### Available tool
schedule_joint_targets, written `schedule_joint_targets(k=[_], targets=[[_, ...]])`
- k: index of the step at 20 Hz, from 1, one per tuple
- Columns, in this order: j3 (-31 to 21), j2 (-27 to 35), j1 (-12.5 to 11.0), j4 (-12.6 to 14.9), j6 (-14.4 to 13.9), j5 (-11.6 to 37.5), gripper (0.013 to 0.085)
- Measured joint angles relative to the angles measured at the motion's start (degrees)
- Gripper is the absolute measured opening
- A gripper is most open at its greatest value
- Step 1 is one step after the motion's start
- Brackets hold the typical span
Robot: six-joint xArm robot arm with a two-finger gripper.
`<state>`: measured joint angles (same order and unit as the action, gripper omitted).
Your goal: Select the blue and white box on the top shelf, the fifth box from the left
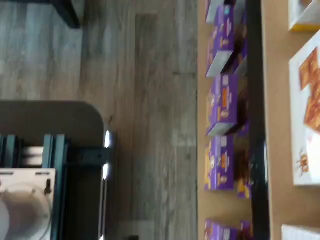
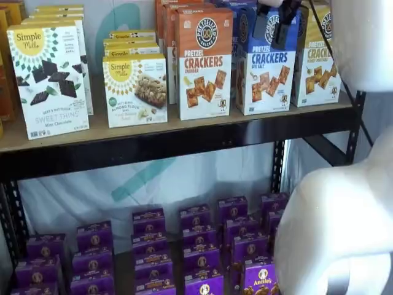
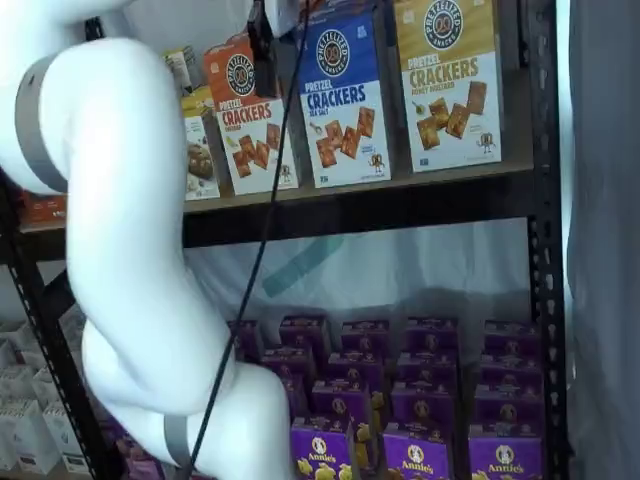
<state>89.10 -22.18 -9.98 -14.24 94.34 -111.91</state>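
The approach is on: the pincer (image 2: 277, 27) hangs at the upper front of the blue and white box (image 2: 265, 67), fingers spread wide, nothing held. The box stands upright on the top shelf (image 2: 184, 138) between the orange-topped carton (image 2: 204, 61) and the yellow-topped carton (image 2: 316, 58). Next, the fingers should straddle it squarely, then close.

The black fingers (image 2: 277, 27) cover part of the blue and white box (image 2: 265, 67), whose top is cut off. The white arm (image 3: 130, 250) hides the shelf's left boxes.
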Motion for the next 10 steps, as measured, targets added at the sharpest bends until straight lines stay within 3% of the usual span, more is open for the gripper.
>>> schedule_joint_targets(k=[5, 10], targets=[[2.9, 1.3, -2.7, -4.8, 0.3, -1.5, 0.0850], [7.2, 3.7, -4.0, -7.3, -0.1, -3.6, 0.0850]])
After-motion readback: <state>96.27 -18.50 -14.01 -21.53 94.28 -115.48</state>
